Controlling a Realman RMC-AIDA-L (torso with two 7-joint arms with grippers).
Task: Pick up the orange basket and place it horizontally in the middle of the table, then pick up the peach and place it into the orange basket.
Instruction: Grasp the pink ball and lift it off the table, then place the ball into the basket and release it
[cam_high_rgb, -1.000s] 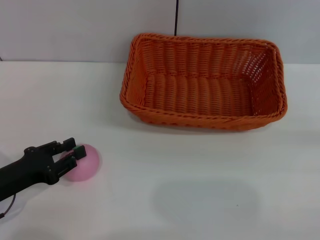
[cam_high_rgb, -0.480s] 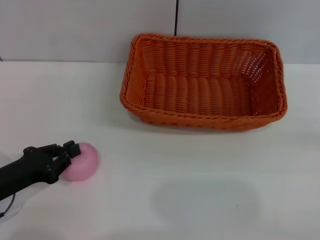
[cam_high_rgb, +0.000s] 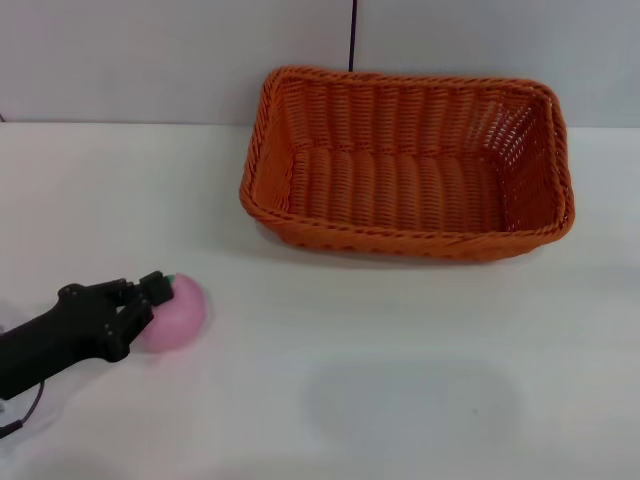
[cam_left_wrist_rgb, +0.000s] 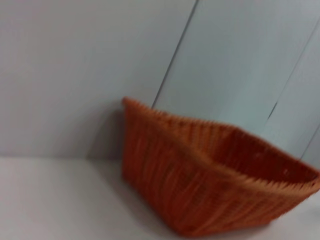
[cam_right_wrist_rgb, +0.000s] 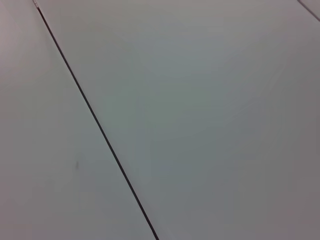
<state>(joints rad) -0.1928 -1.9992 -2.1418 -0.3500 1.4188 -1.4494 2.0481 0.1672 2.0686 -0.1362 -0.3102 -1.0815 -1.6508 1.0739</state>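
Even bright light, blurred wrist view

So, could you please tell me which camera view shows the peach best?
The head view: the peach is just above the table with the left hand closed on it. The left wrist view shows only the orange basket; the right wrist view shows neither.

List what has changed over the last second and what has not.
The left pincer closed on the peach and has carried it slightly up and toward the orange basket. The basket stayed where it was on the table. The right pincer is out of sight throughout.
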